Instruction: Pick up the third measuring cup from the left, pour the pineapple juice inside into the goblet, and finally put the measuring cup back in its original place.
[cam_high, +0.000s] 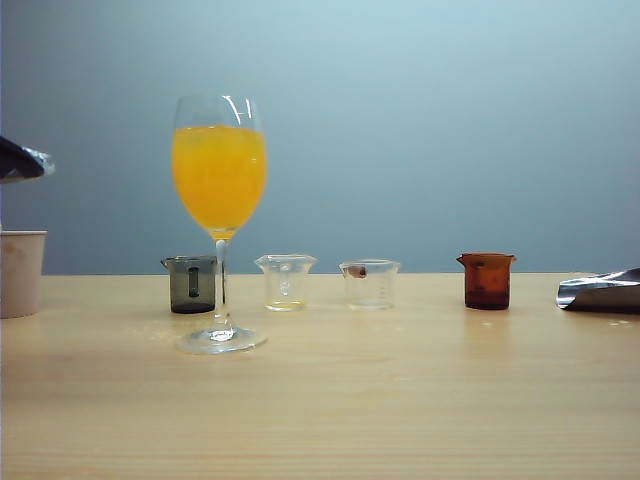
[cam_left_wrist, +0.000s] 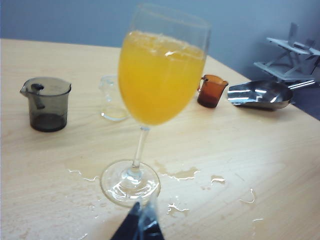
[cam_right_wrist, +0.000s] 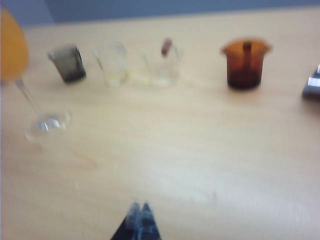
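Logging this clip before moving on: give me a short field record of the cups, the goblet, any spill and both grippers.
cup row: grey cup, clear cup, third measuring cup, amber cup
third measuring cup: upright on the table, looks empty
goblet: upright, orange juice filling most of the bowl
spill: droplets and a small puddle by the goblet's foot
left gripper: shut, holds nothing
right gripper: shut, holds nothing

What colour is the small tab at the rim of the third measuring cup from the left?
Reddish-brown, on the otherwise clear third measuring cup; it shows best in the exterior view.
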